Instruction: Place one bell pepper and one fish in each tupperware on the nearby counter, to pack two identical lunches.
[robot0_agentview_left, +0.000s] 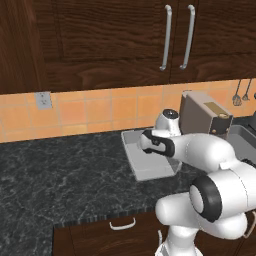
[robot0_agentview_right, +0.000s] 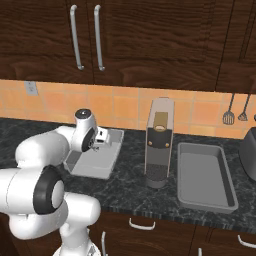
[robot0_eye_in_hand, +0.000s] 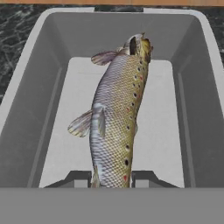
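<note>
Left base view: white two-finger gripper (robot0_agentview_left: 150, 142) hanging over the near shallow light-grey rectangular tupperware (robot0_agentview_left: 131, 156) on the dark speckled stone counter (robot0_agentview_left: 60, 175); lowering further before letting go seems wise. Hand view: fingers (robot0_eye_in_hand: 144, 179) clamped on a speckled brown fish (robot0_eye_in_hand: 116, 127), its body stretching ahead along that container's floor.

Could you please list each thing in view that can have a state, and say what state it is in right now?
gripper: shut on the fish, above the left tupperware.
fish: held by its tail end, hanging inside the left tupperware.
left tupperware: uncovered, no pepper seen in it.
right tupperware: uncovered, empty.
upper cabinet doors: closed.
counter drawers: closed.
</note>
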